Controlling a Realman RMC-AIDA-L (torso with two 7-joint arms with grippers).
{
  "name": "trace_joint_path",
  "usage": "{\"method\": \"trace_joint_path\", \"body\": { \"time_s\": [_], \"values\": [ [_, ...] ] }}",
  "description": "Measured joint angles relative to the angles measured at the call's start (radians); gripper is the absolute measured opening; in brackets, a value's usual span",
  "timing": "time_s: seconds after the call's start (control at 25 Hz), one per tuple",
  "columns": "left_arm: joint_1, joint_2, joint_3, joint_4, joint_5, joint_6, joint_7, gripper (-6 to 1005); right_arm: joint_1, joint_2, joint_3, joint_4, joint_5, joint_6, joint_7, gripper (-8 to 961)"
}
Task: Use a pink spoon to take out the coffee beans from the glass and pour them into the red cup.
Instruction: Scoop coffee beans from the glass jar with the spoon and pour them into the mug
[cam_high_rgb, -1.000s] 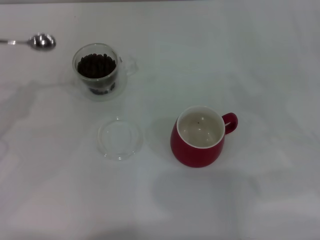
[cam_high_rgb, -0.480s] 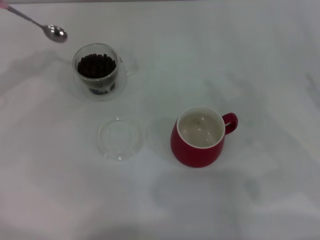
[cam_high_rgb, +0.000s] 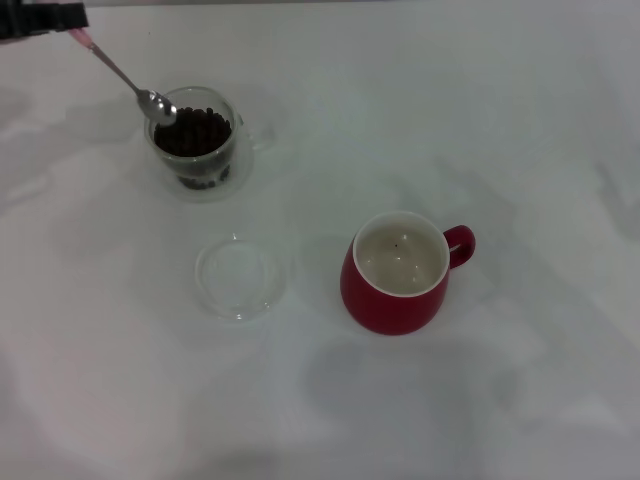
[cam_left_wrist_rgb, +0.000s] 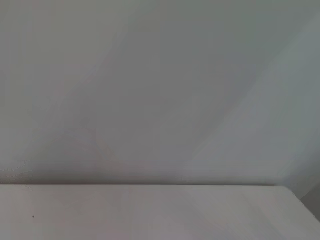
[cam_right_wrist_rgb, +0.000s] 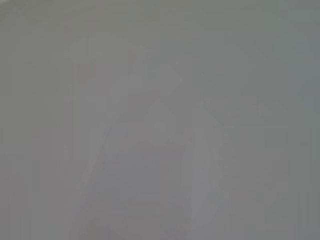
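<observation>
Slanting down from your left gripper (cam_high_rgb: 40, 18), which pinches its handle, the pink spoon (cam_high_rgb: 125, 75) points bowl-first at the glass (cam_high_rgb: 195, 142) rim.

Not seeing any readable text, labels or numbers anywhere (the cups and tabletop are looking totally unmarked).

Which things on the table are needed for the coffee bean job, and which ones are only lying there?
Needed for the job:
- pink spoon, held by the left gripper, bowl at the glass rim
- glass
- coffee beans inside the glass
- red cup, almost empty

Only lying there:
- clear dish, between glass and cup
- white table
</observation>
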Motion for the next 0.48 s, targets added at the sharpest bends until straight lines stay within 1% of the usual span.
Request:
{"method": "trace_joint_path", "body": {
  "time_s": [0.36,0.48],
  "values": [
    [-0.018,-0.050,0.023,0.001,0.003,-0.113,0.013,123,0.002,-0.001,-0.007,0.009,0.000,-0.005,0.007,616],
    [-0.018,-0.072,0.026,-0.002,0.003,-0.157,0.021,123,0.002,-0.002,-0.011,0.010,0.000,-0.002,0.012,616]
  ]
}}
